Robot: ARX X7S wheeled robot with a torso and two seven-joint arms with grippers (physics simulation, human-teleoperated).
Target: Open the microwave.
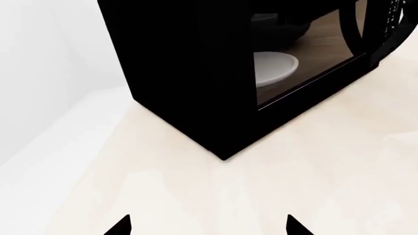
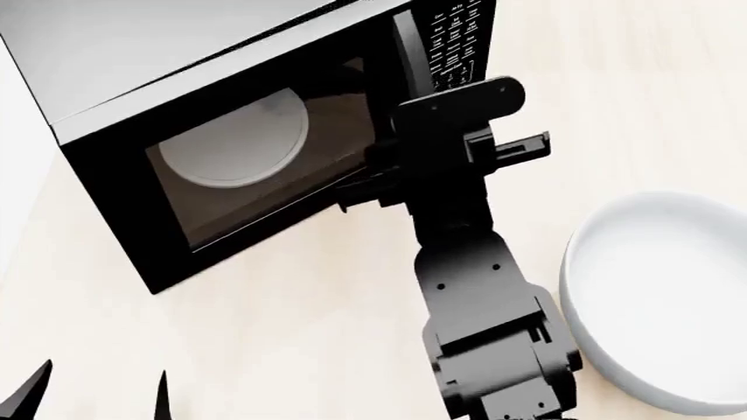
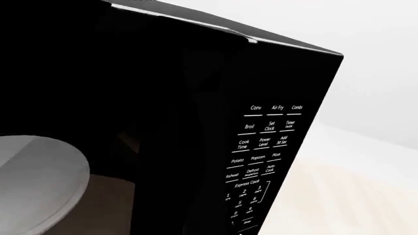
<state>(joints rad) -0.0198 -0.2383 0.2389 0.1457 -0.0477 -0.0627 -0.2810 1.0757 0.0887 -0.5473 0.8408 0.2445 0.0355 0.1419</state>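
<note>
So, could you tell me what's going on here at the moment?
The robot is working on opening the microwave on the light counter. Its right arm reaches to the door's front near the handle, but the arm hides the right pincer, so a grip can't be confirmed. The left pincer hangs open over bare counter, away from the oven. A white bowl sits to the right.
</note>
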